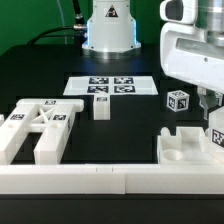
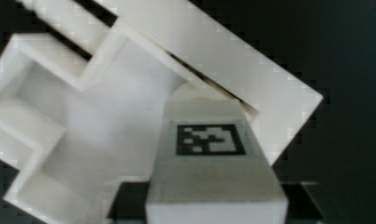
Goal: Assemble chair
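My gripper [image 2: 211, 200] is shut on a white bar leg [image 2: 211, 140] that bears a square tag; a dark finger [image 2: 135, 196] presses each side of it. In the exterior view the gripper [image 1: 210, 108] hangs at the far right, and the held leg [image 1: 217, 134] is cut off by the frame edge. Below it lies the white seat block [image 1: 186, 150], seen from the wrist as a recessed white part [image 2: 87, 90]. The slotted back frame [image 1: 35, 125] lies at the exterior view's left. A short white leg [image 1: 101, 107] stands upright near the middle.
The marker board [image 1: 110, 87] lies flat behind the middle of the black table. A small tagged white block [image 1: 178, 100] stands just left of the gripper. A long white rail [image 1: 100, 181] runs along the front edge. The arm's base [image 1: 108, 30] stands at the back.
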Tool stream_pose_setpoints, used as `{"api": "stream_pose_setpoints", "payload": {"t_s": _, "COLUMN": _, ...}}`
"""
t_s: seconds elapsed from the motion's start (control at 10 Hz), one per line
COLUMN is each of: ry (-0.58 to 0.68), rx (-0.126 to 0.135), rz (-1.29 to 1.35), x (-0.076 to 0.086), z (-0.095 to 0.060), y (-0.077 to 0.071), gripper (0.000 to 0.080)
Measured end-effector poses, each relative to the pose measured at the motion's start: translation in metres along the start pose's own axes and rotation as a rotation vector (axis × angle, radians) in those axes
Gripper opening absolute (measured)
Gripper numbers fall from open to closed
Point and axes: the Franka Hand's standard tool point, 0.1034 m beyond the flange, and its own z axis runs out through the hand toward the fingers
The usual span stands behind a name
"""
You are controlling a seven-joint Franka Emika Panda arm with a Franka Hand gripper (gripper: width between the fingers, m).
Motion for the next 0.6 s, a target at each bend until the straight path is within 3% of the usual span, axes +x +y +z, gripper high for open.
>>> {"api": "stream_pose_setpoints", "payload": {"t_s": 0.1, "ry": 0.0, "rx": 0.0, "rz": 0.0, "x": -0.0002, "z": 0.0, "y": -0.0001, "gripper": 0.0366}}
{"api": "stream_pose_setpoints", "payload": {"t_s": 0.2, "ry": 0.0, "rx": 0.0, "rz": -0.007, "x": -0.0003, "z": 0.0, "y": -0.0001, "gripper": 0.0507}}
{"api": "stream_pose_setpoints", "payload": {"t_s": 0.3, "ry": -0.002, "rx": -0.005, "rz": -0.064, "x": -0.0004, "z": -0.0002, "y": 0.0007, "gripper": 0.0507}}
{"api": "stream_pose_setpoints", "payload": {"t_s": 0.4, "ry": -0.007, "rx": -0.019, "rz": -0.151, "x": -0.0013, "z": -0.0011, "y": 0.0019, "gripper": 0.0619}}
{"api": "stream_pose_setpoints", "payload": {"t_s": 0.6, "ry": 0.006, "rx": -0.011, "rz": -0.377, "x": 0.0014, "z": -0.0033, "y": -0.0011, "gripper": 0.0643}}
